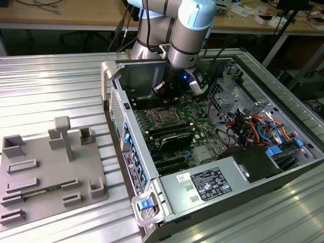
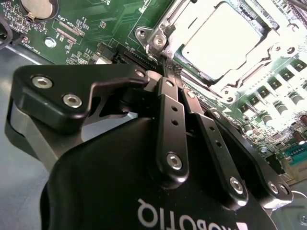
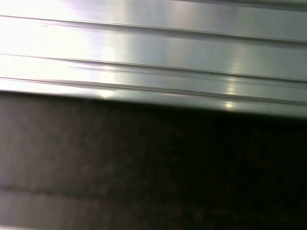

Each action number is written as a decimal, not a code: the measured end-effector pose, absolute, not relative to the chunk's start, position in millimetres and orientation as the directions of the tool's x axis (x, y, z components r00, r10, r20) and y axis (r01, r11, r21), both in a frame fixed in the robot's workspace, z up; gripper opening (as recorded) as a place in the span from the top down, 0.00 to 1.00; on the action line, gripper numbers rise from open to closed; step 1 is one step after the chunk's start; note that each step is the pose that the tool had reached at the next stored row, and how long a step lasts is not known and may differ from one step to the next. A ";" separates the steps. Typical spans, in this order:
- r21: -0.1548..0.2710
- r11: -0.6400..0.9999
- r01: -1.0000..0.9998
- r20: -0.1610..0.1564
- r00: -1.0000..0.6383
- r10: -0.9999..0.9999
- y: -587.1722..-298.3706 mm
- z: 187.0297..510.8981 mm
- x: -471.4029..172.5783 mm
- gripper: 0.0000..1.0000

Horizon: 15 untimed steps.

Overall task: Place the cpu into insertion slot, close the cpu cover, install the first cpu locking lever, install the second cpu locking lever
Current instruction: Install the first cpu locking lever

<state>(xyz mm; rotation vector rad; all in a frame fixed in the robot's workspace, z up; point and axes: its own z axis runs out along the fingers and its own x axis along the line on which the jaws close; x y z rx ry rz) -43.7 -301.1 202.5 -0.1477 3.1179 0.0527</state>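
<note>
The cpu, a pale silver square, lies in the insertion slot on the green motherboard. The silvery cpu cover lies flat around the chip's edges. My gripper hangs just off one corner of the socket, its two black fingers pressed together and shut, with nothing visible between them. In the exterior view the gripper is low inside the open computer case, just behind the socket. A thin metal lever end sits at the socket corner close to the fingertips; whether they touch it I cannot tell.
The open case has tall walls around the board. Long black memory slots, a power supply and bundled cables lie nearby. A grey fixture plate lies on the ribbed metal table at the exterior view's left.
</note>
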 end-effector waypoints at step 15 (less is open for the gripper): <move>0.033 0.995 -0.095 -0.021 -0.995 -0.094 -301.1 208.6 -43.7 0.89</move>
